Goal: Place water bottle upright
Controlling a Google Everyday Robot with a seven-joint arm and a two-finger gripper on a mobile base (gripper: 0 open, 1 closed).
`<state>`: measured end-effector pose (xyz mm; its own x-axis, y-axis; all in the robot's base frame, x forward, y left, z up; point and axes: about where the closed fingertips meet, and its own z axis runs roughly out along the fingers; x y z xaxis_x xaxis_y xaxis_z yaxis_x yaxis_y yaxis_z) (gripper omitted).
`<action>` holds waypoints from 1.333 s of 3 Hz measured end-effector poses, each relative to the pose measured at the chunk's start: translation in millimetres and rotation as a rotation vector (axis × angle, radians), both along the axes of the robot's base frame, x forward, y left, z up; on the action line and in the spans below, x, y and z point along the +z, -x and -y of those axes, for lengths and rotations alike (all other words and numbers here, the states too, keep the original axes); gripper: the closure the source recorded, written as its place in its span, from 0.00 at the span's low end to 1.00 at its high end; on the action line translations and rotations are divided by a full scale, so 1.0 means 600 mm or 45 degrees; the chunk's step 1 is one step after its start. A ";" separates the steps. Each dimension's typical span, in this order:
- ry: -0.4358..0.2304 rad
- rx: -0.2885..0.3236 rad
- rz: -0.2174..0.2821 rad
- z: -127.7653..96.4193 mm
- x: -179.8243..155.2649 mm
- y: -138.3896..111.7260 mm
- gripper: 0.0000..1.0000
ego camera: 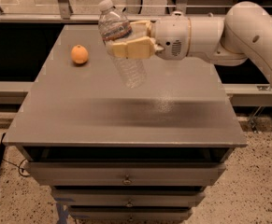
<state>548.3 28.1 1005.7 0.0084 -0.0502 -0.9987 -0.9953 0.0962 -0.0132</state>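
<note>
The water bottle (pixel 121 45) is clear ribbed plastic with a white cap and a blue-and-red label band. It hangs in the air above the grey table (pixel 126 111), cap up, tilted slightly with its top leaning left. My gripper (pixel 128 40) reaches in from the right and is shut on the bottle's middle. One tan finger (pixel 132 48) crosses the front of the bottle, the other sits behind it. The bottle's base is a little above the table's middle.
An orange (pixel 79 54) lies on the table at the far left. The white arm (pixel 210 34) spans the upper right. Drawers (pixel 126 176) sit under the tabletop. A railing runs behind the table.
</note>
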 end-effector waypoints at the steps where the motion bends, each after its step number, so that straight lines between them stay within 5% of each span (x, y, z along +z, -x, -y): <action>1: 0.001 0.000 -0.002 0.000 -0.001 0.000 1.00; 2: -0.067 -0.009 0.018 0.000 -0.001 0.007 1.00; 4: -0.250 -0.016 0.159 0.023 -0.036 0.038 1.00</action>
